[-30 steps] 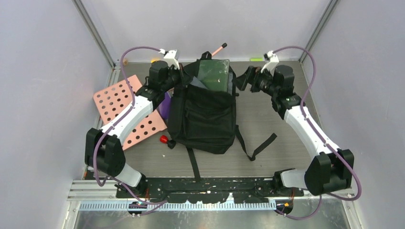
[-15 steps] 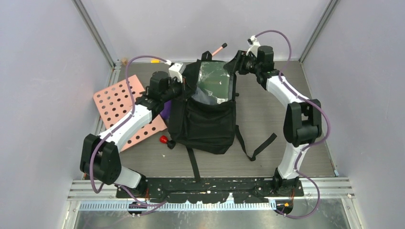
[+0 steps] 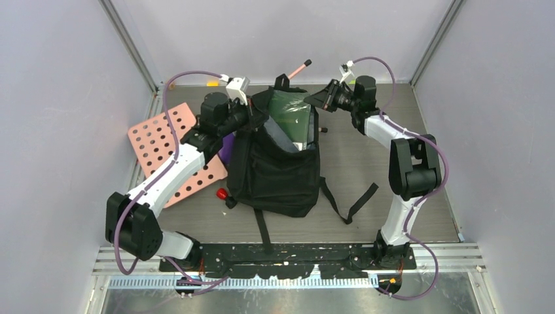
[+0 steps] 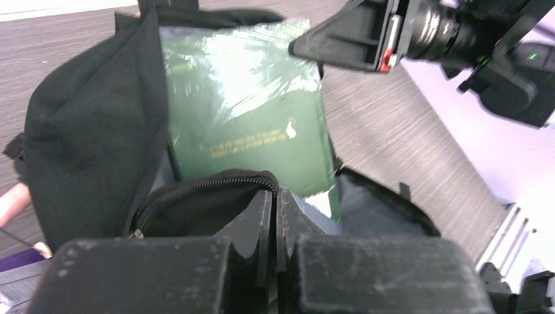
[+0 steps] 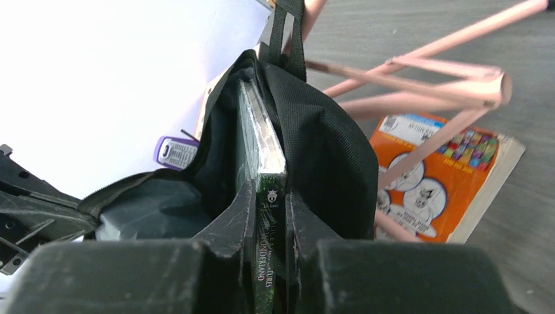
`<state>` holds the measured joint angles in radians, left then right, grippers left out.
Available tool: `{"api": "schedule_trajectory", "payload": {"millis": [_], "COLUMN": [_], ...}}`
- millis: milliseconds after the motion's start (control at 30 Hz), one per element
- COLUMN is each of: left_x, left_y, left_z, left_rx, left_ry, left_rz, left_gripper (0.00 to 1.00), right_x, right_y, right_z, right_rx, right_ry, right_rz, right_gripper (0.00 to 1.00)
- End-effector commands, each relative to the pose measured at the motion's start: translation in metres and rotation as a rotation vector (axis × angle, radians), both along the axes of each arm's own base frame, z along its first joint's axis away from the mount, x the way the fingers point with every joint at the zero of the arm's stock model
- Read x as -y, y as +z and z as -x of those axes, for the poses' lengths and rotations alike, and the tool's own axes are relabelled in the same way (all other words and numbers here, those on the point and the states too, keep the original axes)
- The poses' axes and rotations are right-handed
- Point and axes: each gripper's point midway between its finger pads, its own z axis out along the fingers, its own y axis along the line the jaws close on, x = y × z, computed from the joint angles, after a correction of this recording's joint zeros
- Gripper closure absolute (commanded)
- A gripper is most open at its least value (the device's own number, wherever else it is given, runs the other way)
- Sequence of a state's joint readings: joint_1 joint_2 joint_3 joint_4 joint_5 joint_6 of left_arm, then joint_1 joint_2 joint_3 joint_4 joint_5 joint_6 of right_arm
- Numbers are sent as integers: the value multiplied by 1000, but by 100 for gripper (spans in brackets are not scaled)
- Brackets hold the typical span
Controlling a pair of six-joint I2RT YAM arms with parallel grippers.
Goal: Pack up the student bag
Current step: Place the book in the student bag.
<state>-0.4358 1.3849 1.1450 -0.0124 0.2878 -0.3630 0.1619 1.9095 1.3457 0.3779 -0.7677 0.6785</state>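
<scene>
As things lie now, you have the packing under way, not finished.

- Bag (image 3: 278,173): lying mid-table, mouth at the far end, lifted open.
- Left gripper (image 3: 254,119): clamped shut on the left rim of the mouth, by the zip, holding it up.
- Green book (image 3: 292,111): standing in the mouth, near part inside, far part out.
- Right gripper (image 5: 268,209): fingers pressed to either side of the book's far edge, gripping it.
- Left to do, by my reckoning: seat the book fully, then close the zip.
- Loose goods: an orange book (image 5: 445,176) among pink rods by the bag, a purple thing (image 3: 227,145) just beside its left, a red thing (image 3: 223,193) at its near-left corner, and a pink board (image 3: 160,140) further left. Whether these go in, I cannot tell.
</scene>
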Motion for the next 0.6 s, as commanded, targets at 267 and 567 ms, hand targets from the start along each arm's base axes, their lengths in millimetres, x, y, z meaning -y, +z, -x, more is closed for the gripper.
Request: {"api": "schedule_trajectory", "payload": {"millis": [267, 567], "left_x": [6, 6], "left_y": [114, 122], "left_z": [-6, 1], "left_rx": [181, 180], "left_ry": [11, 4], "left_rz": [157, 190], "left_gripper": [100, 100], "right_x": [-3, 23], "right_y": [102, 148], "right_z": [68, 78], "right_rx": [60, 110], "right_ry": [7, -163], "right_rz": [-250, -355], "right_gripper": [99, 99]}}
